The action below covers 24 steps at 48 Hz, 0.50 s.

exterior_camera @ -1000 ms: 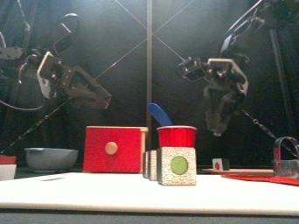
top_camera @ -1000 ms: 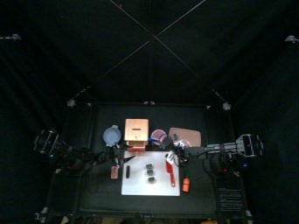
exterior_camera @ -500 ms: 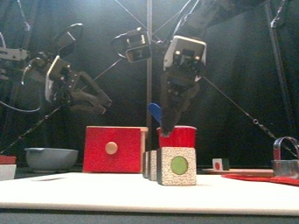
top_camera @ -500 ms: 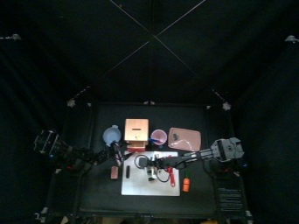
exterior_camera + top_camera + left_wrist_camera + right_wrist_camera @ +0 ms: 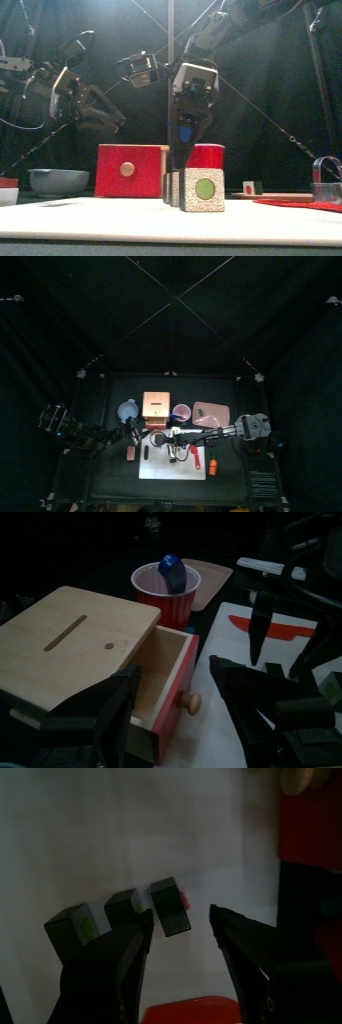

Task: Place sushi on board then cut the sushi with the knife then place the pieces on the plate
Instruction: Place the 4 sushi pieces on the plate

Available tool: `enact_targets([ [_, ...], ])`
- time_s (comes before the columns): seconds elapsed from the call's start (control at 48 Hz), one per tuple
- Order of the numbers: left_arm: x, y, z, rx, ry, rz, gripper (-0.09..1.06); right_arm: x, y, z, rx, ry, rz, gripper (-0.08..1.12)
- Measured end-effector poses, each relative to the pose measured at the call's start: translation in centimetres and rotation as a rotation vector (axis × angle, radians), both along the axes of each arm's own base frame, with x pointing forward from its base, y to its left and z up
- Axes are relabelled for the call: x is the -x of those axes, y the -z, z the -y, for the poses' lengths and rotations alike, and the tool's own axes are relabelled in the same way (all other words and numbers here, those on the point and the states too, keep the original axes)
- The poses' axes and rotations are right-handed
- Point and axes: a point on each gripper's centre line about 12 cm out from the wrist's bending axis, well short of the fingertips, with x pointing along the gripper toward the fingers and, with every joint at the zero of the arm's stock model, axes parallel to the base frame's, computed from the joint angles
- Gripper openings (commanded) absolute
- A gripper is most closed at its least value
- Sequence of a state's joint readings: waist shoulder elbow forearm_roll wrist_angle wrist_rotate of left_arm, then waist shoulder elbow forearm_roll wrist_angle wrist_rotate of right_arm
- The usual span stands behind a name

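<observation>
The right hand [image 5: 177, 918] hangs with jaws apart over the sushi roll [image 5: 201, 188] sitting on the white board [image 5: 181, 470], light stiff blocks likely to separate, so I'd grip across its flat sides.

Your right arm [image 5: 222, 434] is stretching in from the right, past the middle. Its right gripper [image 5: 186, 135] is pointing straight down, with its 2 jaws standing apart. Your left arm [image 5: 80, 434] is sitting folded on the left side. Its left gripper [image 5: 131, 437] is tilting down and inward, its 2 jaws also spread apart.
</observation>
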<state>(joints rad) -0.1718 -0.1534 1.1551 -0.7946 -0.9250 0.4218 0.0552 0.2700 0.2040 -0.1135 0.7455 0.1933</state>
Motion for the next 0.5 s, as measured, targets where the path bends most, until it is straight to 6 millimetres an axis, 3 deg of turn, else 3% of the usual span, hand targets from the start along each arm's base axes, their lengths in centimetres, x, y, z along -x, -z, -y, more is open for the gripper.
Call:
enact_targets([
  [0.5,0.2,0.2,-0.1,0.007,-0.009,-0.005,0.91,-0.2,1.5,0.0,-0.001,0.001,-0.028,0.82],
])
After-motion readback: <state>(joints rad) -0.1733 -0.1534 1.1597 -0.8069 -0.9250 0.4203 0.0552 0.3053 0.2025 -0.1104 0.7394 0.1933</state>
